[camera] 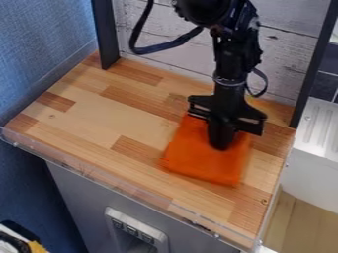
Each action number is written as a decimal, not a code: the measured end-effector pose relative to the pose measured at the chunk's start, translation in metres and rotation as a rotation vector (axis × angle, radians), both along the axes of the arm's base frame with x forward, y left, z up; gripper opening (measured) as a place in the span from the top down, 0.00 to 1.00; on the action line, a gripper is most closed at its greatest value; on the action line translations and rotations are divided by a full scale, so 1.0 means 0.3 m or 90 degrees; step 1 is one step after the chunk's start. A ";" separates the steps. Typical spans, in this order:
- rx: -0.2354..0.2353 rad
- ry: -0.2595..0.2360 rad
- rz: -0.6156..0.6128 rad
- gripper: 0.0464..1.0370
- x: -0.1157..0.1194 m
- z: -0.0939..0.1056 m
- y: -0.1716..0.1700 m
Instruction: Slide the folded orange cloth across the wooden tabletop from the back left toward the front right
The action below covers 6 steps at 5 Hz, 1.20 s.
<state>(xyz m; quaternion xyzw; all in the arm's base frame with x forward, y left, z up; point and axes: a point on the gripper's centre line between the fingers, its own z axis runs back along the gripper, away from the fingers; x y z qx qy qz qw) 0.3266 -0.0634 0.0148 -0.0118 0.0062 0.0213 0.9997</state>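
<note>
In the camera view, your black gripper [222,144] is positioned at the flat, orange, roughly rectangular cloth [201,160], which lies beneath it on the brown wooden tabletop [92,121]. You cannot tell whether the gripper is open or closed.

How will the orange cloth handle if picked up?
The orange cloth probably droops or folds when lifted; it lies thin and flat on the wooden counter. Likely light for its spread, given that thinness. Rolling or tipping seems unlikely, with no height to it.
</note>
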 end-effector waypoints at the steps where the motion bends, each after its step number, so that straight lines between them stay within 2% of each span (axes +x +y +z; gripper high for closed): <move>1: 0.001 0.018 -0.012 0.56 0.018 0.039 0.029; 2: 0.003 0.023 -0.009 0.25 0.051 0.081 0.130; 3: 0.004 0.032 -0.013 0.04 0.065 0.114 0.232; 4: 0.001 0.037 -0.017 0.04 0.063 0.140 0.343; 5: 0.004 0.007 -0.020 0.04 0.057 0.221 0.440; 6: 0.007 -0.004 -0.022 0.04 0.043 0.267 0.525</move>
